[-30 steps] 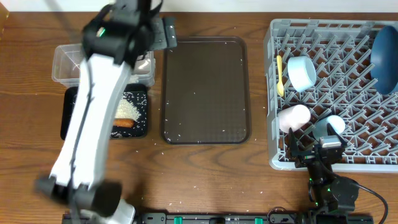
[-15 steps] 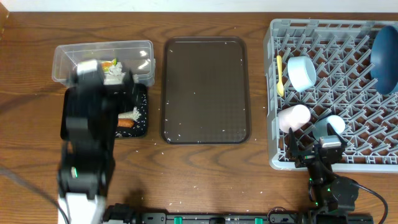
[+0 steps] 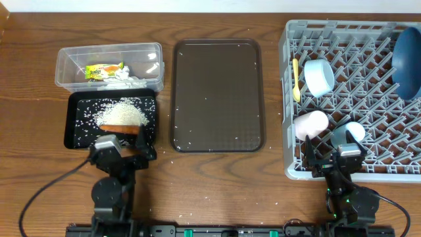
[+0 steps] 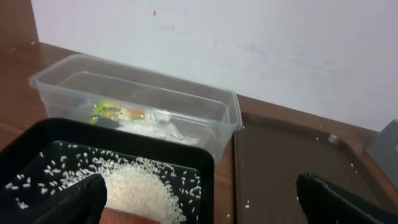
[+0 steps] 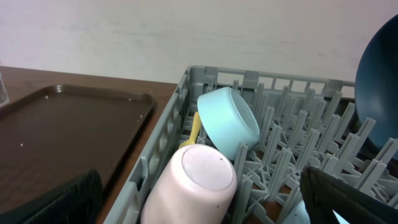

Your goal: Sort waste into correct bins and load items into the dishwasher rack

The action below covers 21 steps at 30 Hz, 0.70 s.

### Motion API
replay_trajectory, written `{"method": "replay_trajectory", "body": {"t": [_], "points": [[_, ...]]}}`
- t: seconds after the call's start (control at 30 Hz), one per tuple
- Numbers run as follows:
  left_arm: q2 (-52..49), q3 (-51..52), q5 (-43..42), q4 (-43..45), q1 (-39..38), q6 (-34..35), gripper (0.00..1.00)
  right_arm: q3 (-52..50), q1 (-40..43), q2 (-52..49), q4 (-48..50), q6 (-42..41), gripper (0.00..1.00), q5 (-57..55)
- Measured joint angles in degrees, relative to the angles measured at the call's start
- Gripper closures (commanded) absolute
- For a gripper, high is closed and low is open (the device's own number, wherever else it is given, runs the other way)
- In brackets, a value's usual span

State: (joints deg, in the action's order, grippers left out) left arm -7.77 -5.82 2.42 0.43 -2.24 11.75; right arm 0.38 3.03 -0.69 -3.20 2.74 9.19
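Note:
The clear tub (image 3: 66, 62) holds the yellow-green wrapper (image 3: 104, 70) and crumpled white paper (image 3: 129, 78). The black tray (image 3: 75, 128) holds a rice pile (image 3: 122, 111) and the orange-red sausage (image 3: 119, 128). My left gripper (image 3: 125, 147) is open and empty at the tray's front edge; its wrist view shows the rice (image 4: 140, 190), tub (image 4: 205, 102) and wrapper (image 4: 115, 112). The grey rack (image 3: 287, 99) holds the dark blue plate (image 3: 406, 62), light blue cup (image 3: 319, 77), pinkish-white cup (image 3: 309, 124), pale bowl (image 3: 348, 133) and yellow spoon (image 3: 296, 79). My right gripper (image 3: 332, 157) is open and empty at the rack's front, in front of the pinkish-white cup (image 5: 193, 186).
The dark brown serving tray (image 3: 217, 95) lies between the bins and the rack, with a few rice grains on it. Loose grains are scattered on the wooden table around it. A white wall stands behind the table.
My left arm has drawn back from over the tub and black tray to the table's front edge, uncovering both bins. The right arm has not moved.

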Motion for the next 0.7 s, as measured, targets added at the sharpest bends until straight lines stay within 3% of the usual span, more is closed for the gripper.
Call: {"method": "replay_trajectory", "body": {"t": [0.27, 0.7], "points": [[6.4, 4.7, -1.9, -0.9, 0.0, 0.0, 0.0, 0.0, 0.0, 0.0, 0.0, 0.0, 0.01, 0.0], [7.1, 4.7, -3.4, -2.0, 0.0, 0.0, 0.0, 0.0, 0.0, 0.0, 0.0, 0.0, 0.01, 0.0]]}}
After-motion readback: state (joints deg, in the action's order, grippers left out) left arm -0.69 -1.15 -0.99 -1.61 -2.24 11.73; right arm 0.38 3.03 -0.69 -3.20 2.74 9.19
